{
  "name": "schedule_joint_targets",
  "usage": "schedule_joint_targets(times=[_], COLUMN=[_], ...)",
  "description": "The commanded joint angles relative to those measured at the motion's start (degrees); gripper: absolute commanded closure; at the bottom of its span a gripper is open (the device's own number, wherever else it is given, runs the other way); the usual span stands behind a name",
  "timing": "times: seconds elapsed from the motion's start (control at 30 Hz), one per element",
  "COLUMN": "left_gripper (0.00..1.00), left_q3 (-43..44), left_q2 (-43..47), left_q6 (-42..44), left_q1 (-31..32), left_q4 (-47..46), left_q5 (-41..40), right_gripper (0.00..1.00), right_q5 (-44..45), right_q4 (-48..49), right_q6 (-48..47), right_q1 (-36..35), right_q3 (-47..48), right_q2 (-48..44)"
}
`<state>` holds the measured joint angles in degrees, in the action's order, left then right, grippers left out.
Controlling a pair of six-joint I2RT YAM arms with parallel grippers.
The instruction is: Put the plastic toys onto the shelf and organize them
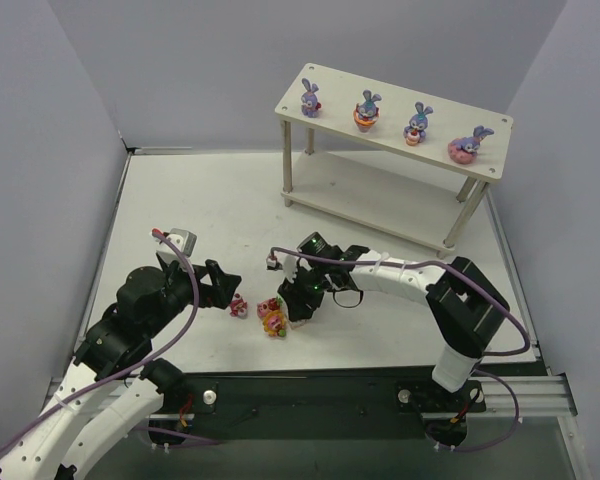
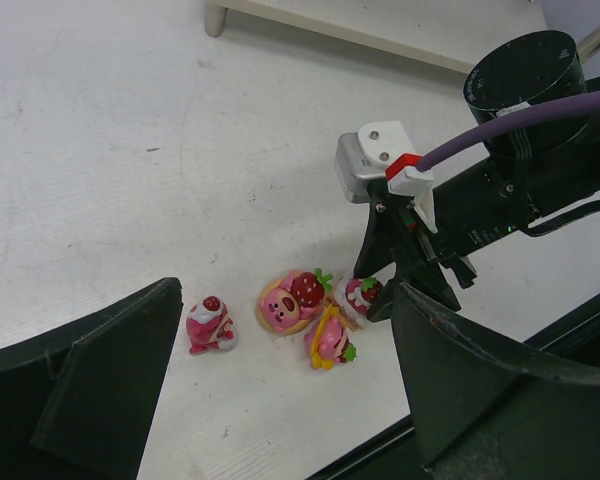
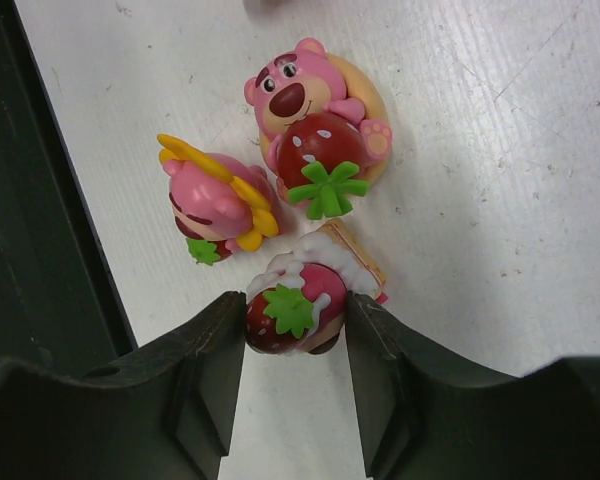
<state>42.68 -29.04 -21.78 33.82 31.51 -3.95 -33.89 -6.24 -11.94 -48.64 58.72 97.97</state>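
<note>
Purple bunnies [image 1: 310, 98], four of them, are seen in a row on top of the shelf [image 1: 338, 115]. On the tabletop [image 1: 200, 210], a strawberry toy [image 3: 292, 310] is gripped on both sides by the right jaws, just beside a pink bear [image 3: 300, 95] and a yellow-trimmed toy [image 3: 215, 200]. Another pink toy [image 2: 210, 325] is placed a little apart. The left jaws are held wide open near it.

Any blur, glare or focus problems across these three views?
Top external: even soft light, no glare, shelf sharp. Left wrist: table toys crisp, left fingers dark, soft-edged. Right wrist: strawberry toy sharp, faint highlights, right fingers nearly black.
</note>
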Motion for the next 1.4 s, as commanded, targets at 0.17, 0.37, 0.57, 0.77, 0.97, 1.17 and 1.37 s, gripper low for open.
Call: schedule_joint_targets(times=[0.17, 0.37, 0.57, 0.77, 0.97, 1.17, 1.37], left_gripper=[0.05, 0.05, 0.05, 0.05, 0.05, 0.05, 0.05], left_q3=[0.39, -0.13, -0.4, -0.58, -0.66, -0.66, -0.66], left_q2=[0.47, 0.56, 0.12, 0.03, 0.03, -0.06, 0.03], left_q6=[0.86, 0.42, 0.07, -0.1, -0.19, -0.19, -0.28], left_q1=[0.19, 0.19, 0.19, 0.1, 0.1, 0.1, 0.19], left_q4=[-1.27, -1.54, -1.89, -1.98, -1.89, -1.8, -1.97], left_q5=[0.78, 0.78, 1.22, 1.13, 0.96, 0.96, 1.13], right_gripper=[1.0, 1.0, 1.0, 0.94, 0.52, 0.39, 0.37], right_q5=[3.9, 21.39, 46.6, 55.24, 56.04, 52.01, 37.43], right_q4=[2.73, 8.78, 2.76, -4.83, -6.16, 1.04, 8.08], right_q6=[4.03, 19.37, 35.36, 48.75, 50.88, 42.64, 28.06], right_q1=[1.09, 1.27, 1.36, 1.27, 1.01, 1.27, 5.39], right_q3=[0.96, -2.81, -3.35, -1.77, -0.97, -5.1, -8.79], right_q2=[-0.5, -2.69, -4.28, -4.28, -3.05, -8.49, -13.15])
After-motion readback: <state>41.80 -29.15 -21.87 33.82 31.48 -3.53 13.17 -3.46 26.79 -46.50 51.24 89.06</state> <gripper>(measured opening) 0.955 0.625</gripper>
